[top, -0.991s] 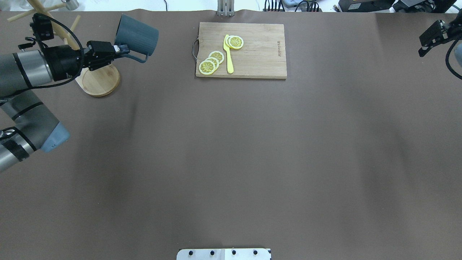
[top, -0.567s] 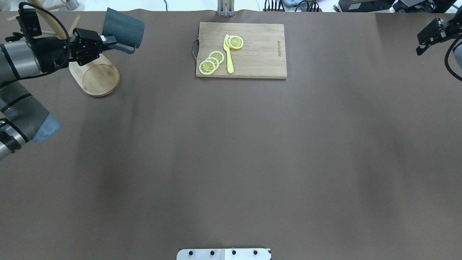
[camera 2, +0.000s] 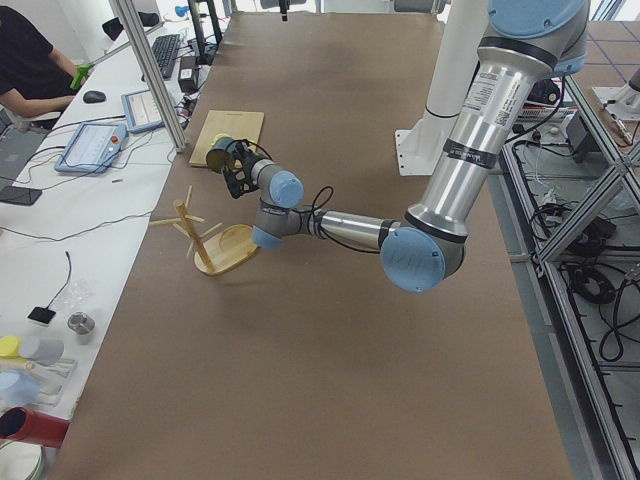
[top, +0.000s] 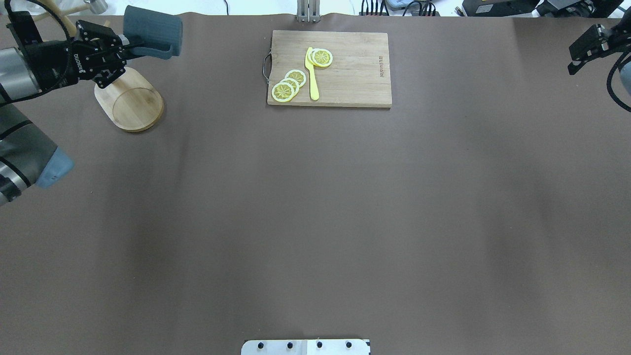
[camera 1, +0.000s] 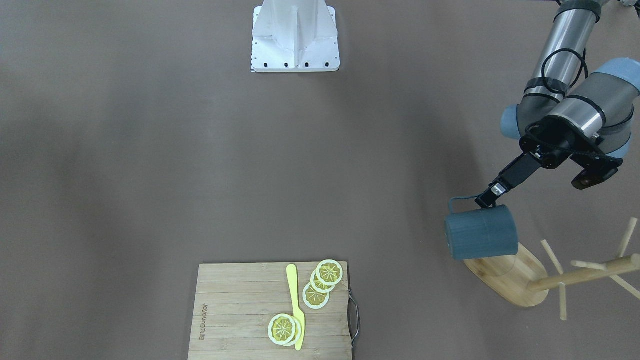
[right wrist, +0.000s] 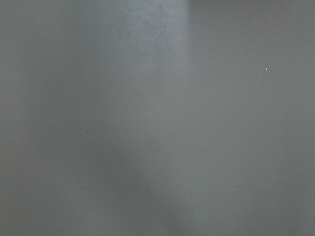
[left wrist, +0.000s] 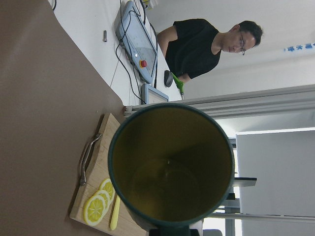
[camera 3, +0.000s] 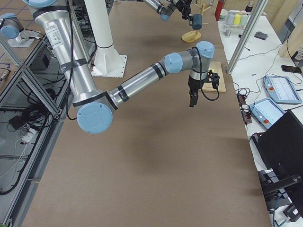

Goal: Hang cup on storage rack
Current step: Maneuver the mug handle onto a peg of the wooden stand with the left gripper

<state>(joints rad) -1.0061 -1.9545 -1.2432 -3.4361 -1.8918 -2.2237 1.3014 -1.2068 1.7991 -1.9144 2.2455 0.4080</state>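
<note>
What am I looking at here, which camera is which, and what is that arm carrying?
Two robot arms with two-finger grippers work at a brown table. Two pictures look down on it, one from the robot's own side and one facing it. Two look along it from its ends, and two come from wrist cameras. The left gripper holds the cup by its handle, in the air near the storage rack, not yet on a peg. The right gripper hangs over bare table. A cutting board carries lemon slices and a yellow knife.

Rectangular bamboo cutting board (top: 352, 74) on the brown bench (top: 315, 222)
Yellow lemon slices (top: 284, 91) lie on it in two overlapping clusters, a flat yellow plastic knife (top: 313, 84) between them.
</note>
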